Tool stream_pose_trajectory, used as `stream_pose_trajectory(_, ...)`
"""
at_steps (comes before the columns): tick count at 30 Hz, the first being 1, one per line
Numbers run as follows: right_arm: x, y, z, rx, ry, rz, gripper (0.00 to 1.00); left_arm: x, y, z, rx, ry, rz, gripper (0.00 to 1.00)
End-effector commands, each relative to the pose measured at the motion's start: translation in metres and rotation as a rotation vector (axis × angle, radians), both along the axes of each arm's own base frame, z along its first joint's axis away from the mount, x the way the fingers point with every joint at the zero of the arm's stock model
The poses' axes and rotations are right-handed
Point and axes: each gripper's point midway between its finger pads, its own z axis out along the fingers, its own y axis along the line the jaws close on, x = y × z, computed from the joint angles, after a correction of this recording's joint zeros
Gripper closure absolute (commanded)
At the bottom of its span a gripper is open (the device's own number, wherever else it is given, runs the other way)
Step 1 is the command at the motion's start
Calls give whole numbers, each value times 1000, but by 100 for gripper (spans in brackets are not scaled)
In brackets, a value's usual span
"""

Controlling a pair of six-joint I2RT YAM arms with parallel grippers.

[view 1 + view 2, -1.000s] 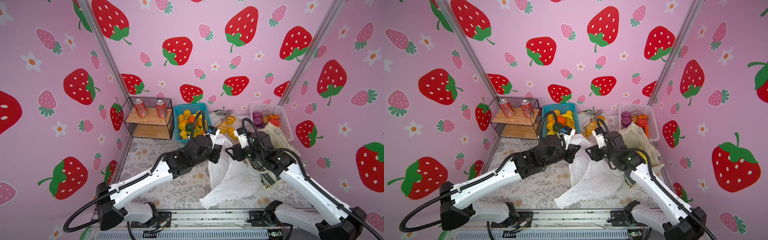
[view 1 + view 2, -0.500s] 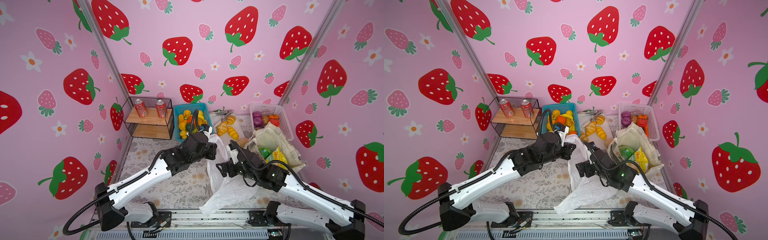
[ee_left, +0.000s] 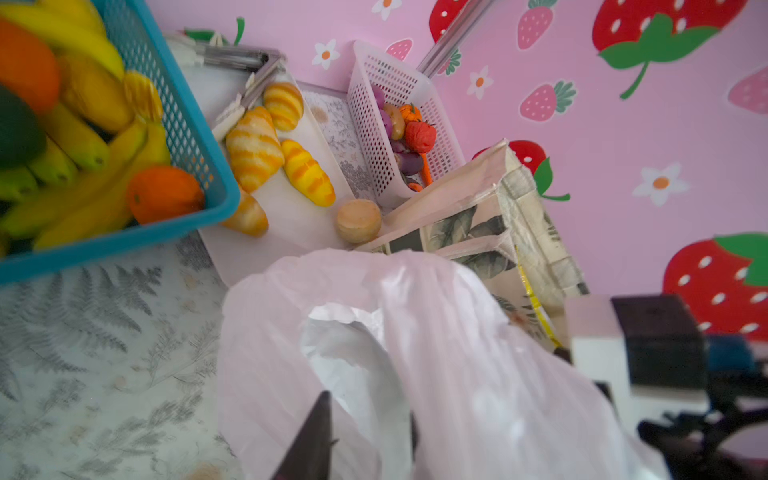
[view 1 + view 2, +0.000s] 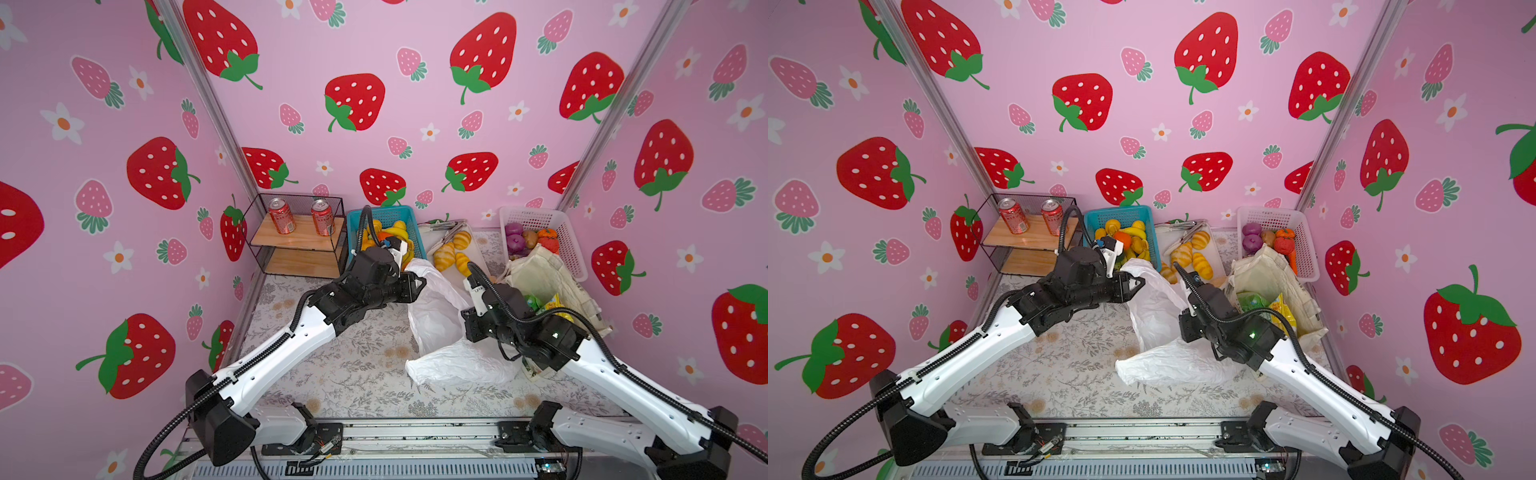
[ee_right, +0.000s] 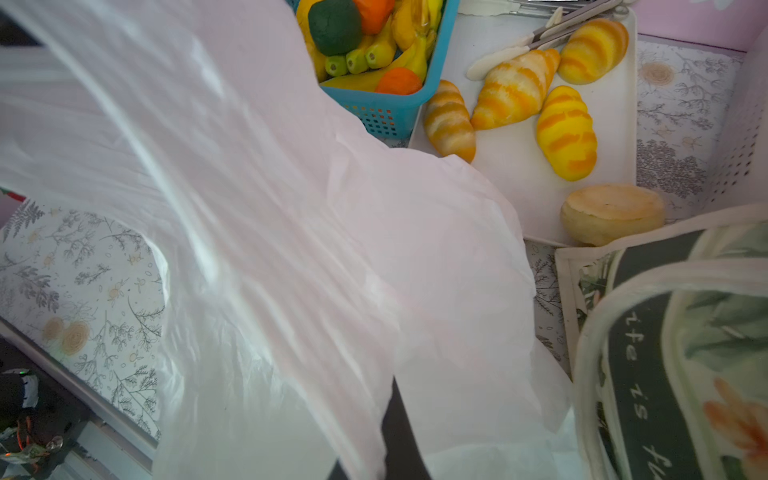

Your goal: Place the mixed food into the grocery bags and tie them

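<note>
Both claws are working the white plastic bag (image 4: 436, 307) at mid-bench (image 4: 353, 357).
The left claw (image 4: 417, 284) is standing parted at the bag's far rim. The right claw (image 4: 464, 331) is pinching its film, just beside the canvas tote (image 4: 548, 274) holding snack packets (image 4: 552, 305). The tote's dark band (image 5: 648, 332) is showing "ife is fu". Open bench is lying left of the bag.

Two top cameras look down from high at six o'clock, sharing the whole table (image 4: 353, 365). Both wrist cameras sit right by the white plastic bag (image 3: 478, 332), both seeing the bread tray (image 5: 511, 170).
</note>
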Motion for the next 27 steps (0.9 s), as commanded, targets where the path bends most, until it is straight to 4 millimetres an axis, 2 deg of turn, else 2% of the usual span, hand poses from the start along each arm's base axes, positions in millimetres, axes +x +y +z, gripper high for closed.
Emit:
stream_pose_trajectory(1, -6, 4, 24, 171, 24, 128, 96, -14, -4, 13, -56, -44, -124, 49)
stream_pose_trajectory(4, 3, 6, 40, 325, 34, 156, 96, -28, 0, 27, -80, -127, -181, 29)
stream_pose_trajectory(6, 10, 8, 48, 421, 45, 171, 96, -32, 8, 35, -102, -175, -180, 20)
stream_pose_trajectory(9, 22, 8, 57, 542, 51, 180, 97, -28, 26, 43, -170, -189, -139, 17)
stream_pose_trajectory(13, 37, 3, 60, 593, 40, 155, 98, -2, 60, 44, -251, -156, 9, 17)
stream_pose_trajectory(15, 44, 0, 59, 591, 30, 143, 98, 19, 80, 33, -251, -113, 118, 17)
stream_pose_trajectory(19, 52, -2, 53, 584, 33, 147, 98, 50, 99, 12, -205, -64, 229, 17)
stream_pose_trajectory(27, 61, -2, 45, 545, 17, 192, 98, 131, 120, -64, 200, 2, 387, 13)
